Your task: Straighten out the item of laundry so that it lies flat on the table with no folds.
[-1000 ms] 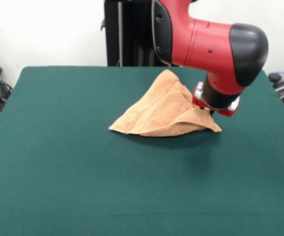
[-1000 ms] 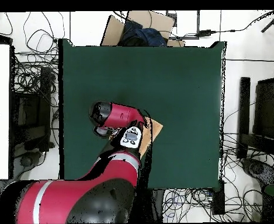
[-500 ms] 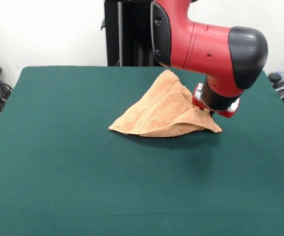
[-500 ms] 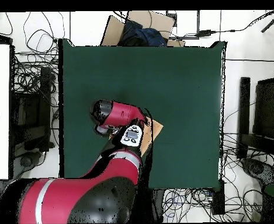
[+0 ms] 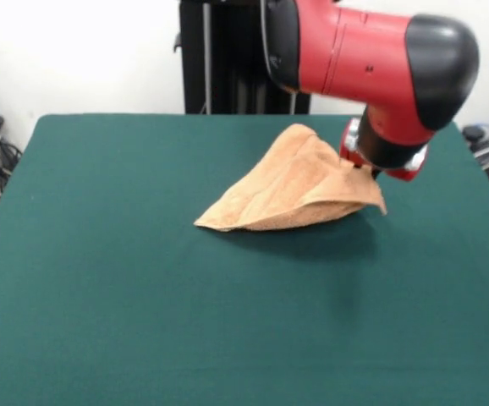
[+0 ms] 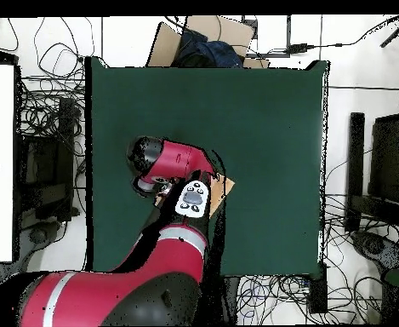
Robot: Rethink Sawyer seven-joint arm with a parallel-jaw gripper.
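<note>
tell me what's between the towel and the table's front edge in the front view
Nothing: in the front view, bare green felt of the table runs from the peach towel to the near edge.

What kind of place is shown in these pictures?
Most likely a robotics lab: a red robot arm works over a green-covered table holding an orange towel, and tangled cables and equipment lie on the floor around it.
</note>
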